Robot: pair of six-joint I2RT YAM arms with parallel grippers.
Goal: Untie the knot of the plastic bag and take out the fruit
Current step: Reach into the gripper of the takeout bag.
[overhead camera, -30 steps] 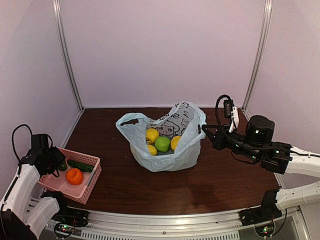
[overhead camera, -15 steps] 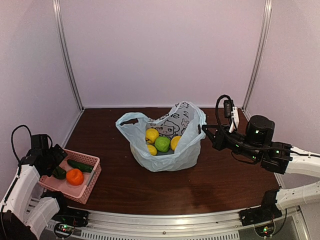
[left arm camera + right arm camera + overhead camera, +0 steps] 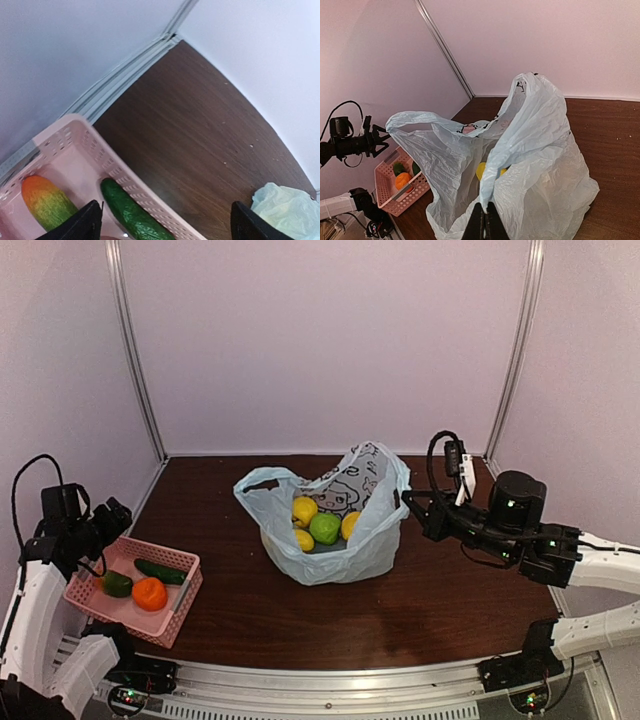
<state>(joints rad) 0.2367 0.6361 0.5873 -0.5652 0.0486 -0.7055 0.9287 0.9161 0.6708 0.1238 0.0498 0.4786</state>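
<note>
The plastic bag (image 3: 330,545) sits mid-table, pale blue, its mouth wide open. The knot does not show; the two handle loops stand apart. Fruit lies inside: yellow pieces (image 3: 304,510) and a green one (image 3: 324,528). My right gripper (image 3: 405,502) is shut on the bag's right handle (image 3: 520,145) and holds it up; its jaws (image 3: 485,222) pinch the strip's end. A yellow fruit (image 3: 481,170) peeks through the mouth. My left gripper (image 3: 113,518) hangs open and empty above the pink basket's far left corner, fingertips (image 3: 85,227) wide apart.
The pink perforated basket (image 3: 185,585) stands at the near left and holds an orange fruit (image 3: 149,592), a cucumber (image 3: 160,571) and a green fruit (image 3: 116,583). In the left wrist view, the basket rim (image 3: 90,145) and cucumber (image 3: 130,212) lie below. Walls enclose the table.
My left gripper opened, left the green fruit in the basket, then rose up. The right arm and bag have stayed still.
</note>
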